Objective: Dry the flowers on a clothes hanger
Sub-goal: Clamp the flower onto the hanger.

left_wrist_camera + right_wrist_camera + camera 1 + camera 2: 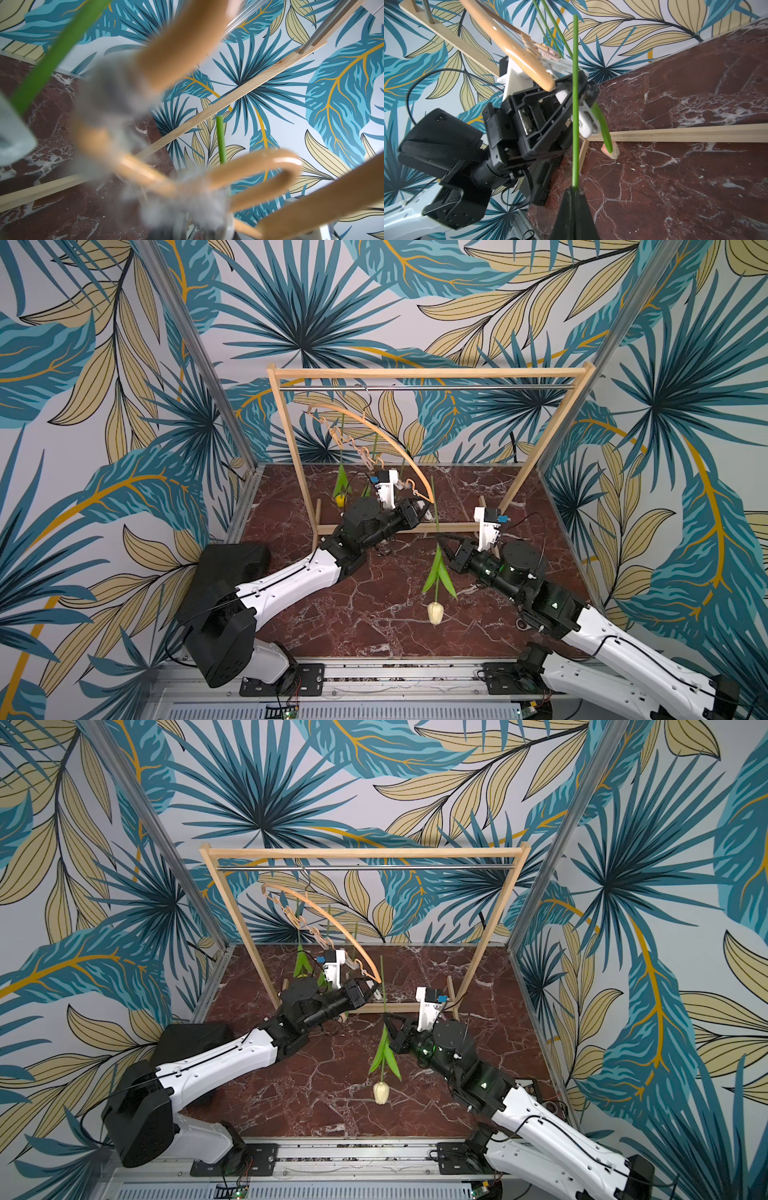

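Item: clothes hanger (517,53), a thin bow of glossy light wood with a wavy lower bar. We record it caught by its metal hook on the steel rail (457,386) of the pale timber rack (415,373), hanging tilted, its low end toward the arms. Item: left gripper (423,506), black and angular, at that low end; we find its jaws drawn narrow and clamped on a white clip (588,122) of smooth plastic. Item: right gripper (575,190), matte black, tapering to a point; its jaws are pressed together on the slender green stem of the cream-white tulip (438,572). This tulip hangs head down just beside the hanger's low tip, with its closed, waxy head over the marble top (374,614), dark red with white veins. Item: yellow tulip (341,485), head down on the left arm's side of the rack, its stem running up past the wavy bar. In the right wrist view we note a pale pink head (614,152) close to the rack's base bar; we cannot tell what holds it. Walls: printed leaf wallpaper (291,323).
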Robot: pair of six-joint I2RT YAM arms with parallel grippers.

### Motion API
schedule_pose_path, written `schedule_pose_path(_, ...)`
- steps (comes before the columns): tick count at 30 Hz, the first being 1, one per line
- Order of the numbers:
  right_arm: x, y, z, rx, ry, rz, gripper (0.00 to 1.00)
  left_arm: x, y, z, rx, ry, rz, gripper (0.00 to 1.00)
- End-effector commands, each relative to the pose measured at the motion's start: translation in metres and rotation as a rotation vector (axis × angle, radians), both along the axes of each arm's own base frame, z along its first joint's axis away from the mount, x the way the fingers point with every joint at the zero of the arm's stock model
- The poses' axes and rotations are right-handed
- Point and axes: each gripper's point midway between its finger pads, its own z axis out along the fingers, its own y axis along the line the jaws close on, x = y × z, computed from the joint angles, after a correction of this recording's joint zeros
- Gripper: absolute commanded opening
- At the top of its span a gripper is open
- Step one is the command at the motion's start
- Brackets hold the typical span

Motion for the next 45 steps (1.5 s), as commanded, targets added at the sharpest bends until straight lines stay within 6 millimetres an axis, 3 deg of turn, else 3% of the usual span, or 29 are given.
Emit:
schedule_pose_path(1, 0.002, -0.023, -0.014, -0.017, 0.023, -0.106, 0.0, -0.002, -0.004, -0.005, 0.0, 0.035, -0.016, 0.07)
schedule_pose_path(4, 0.0, -0.021, -0.02, -0.043, 0.047, -0.091, 0.0, -0.003, -0.004, -0.005, -0.022, 0.043, -0.018, 0.07)
schedule_pose_path(9, 0.0, 0.008, -0.021, 0.004, 0.092, 0.024, 0.0, -0.003, -0.004, -0.004, -0.055, 0.048, -0.015, 0.07)
schedule_pose_path(17, 0.007, 0.005, -0.023, 0.096, 0.077, -0.026, 0.0, -0.005, -0.003, -0.013, -0.064, 0.062, -0.017, 0.07)
schedule_pose_path(29, 0.015, 0.023, 0.0, 0.112, 0.033, 0.019, 0.0, -0.007, -0.006, -0.017, -0.087, 0.071, -0.033, 0.07)
schedule_pose_path(38, 0.018, 0.007, 0.001, 0.104, 0.03, -0.061, 0.0, -0.01, -0.002, -0.017, -0.092, 0.067, -0.027, 0.06)
schedule_pose_path(45, 0.017, 0.017, 0.013, 0.113, -0.002, -0.006, 0.0, -0.01, -0.002, -0.017, -0.091, 0.065, -0.029, 0.06)
